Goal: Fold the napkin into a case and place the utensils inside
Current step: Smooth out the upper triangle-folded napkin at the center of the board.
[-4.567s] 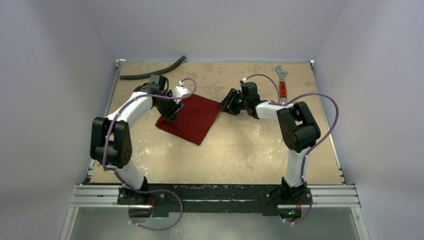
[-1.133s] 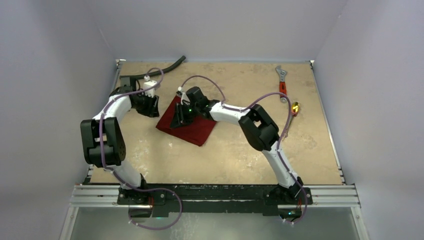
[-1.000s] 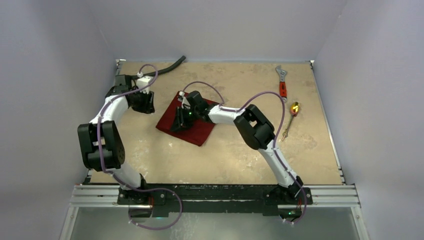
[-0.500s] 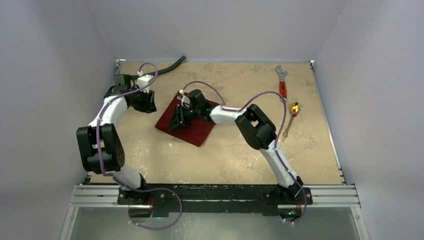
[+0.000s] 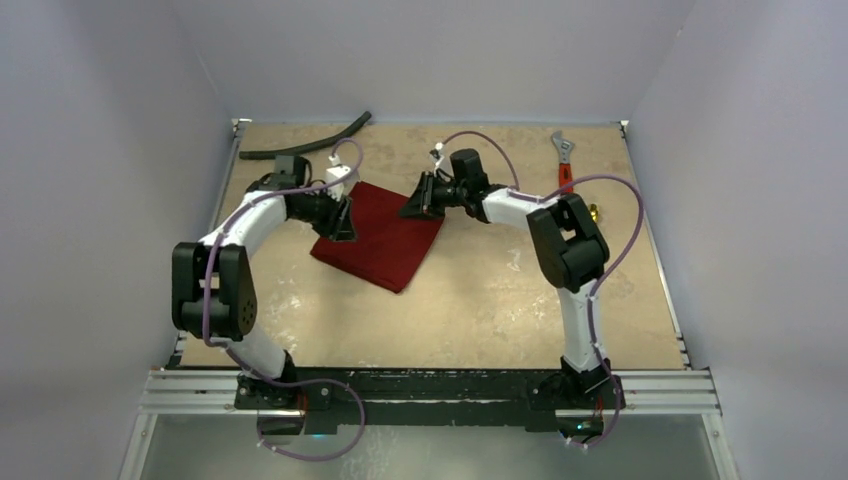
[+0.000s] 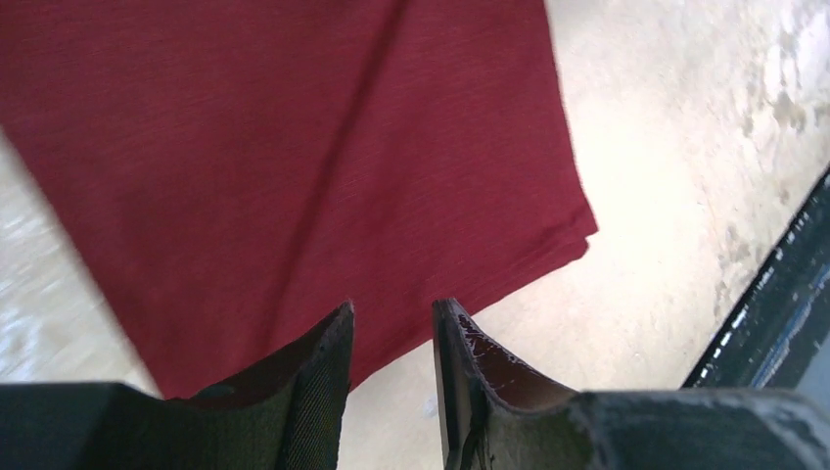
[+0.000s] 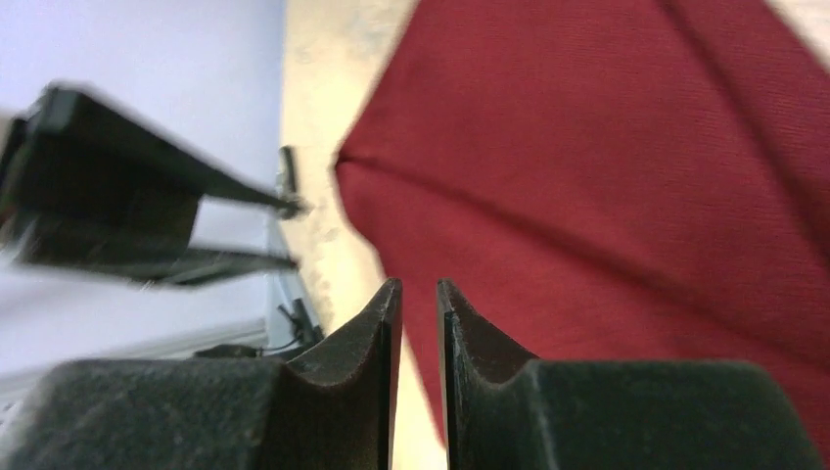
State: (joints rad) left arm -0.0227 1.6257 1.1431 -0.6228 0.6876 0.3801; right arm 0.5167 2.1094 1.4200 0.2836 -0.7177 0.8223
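The dark red napkin (image 5: 383, 238) lies flat on the table as a folded rectangle, tilted. My left gripper (image 5: 341, 219) hovers at its left edge; in the left wrist view its jaws (image 6: 390, 315) stand a little apart with nothing between them, above the napkin (image 6: 294, 147). My right gripper (image 5: 414, 200) is at the napkin's far right corner; its jaws (image 7: 419, 291) show only a narrow gap and hold nothing, over the napkin (image 7: 607, 196). A gold utensil (image 5: 593, 211) peeks out behind the right arm, mostly hidden.
A black hose (image 5: 310, 141) lies at the back left. A red-handled silver wrench (image 5: 565, 160) lies at the back right. The purple cables loop above both arms. The table's left edge rail (image 5: 232, 160) is close to the left arm.
My right gripper has pulled back from over the napkin's middle to its far right corner. My left gripper has moved right, onto the napkin's left edge. The right arm now covers most of the gold utensil.
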